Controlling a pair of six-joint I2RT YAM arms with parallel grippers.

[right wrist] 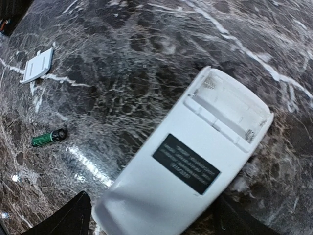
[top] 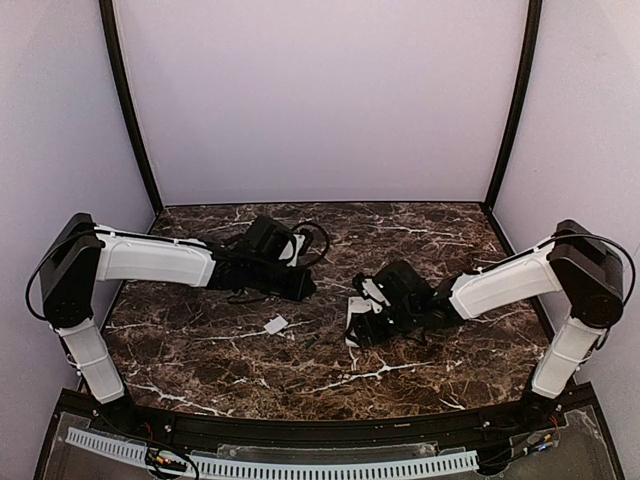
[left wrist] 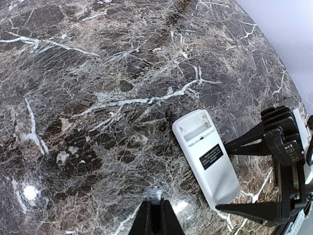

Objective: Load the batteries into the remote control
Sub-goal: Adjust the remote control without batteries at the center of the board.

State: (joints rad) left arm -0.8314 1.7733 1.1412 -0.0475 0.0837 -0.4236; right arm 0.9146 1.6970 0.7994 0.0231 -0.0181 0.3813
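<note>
One battery [left wrist: 154,192] is clamped in the closed left jaws; the remote control [right wrist: 186,166] lies back-up on the worktop [left wrist: 98,98], bay [right wrist: 230,110] empty, between wide right jaws, grip unclear; first insertion seems next, needing end-on alignment with the bay.

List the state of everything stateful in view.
remote control: back up, battery bay open, empty
battery cover: off, flat on table
loose battery: lying on table
left pincer: shut on second battery
right pincer: straddling remote control, grip unclear
</note>
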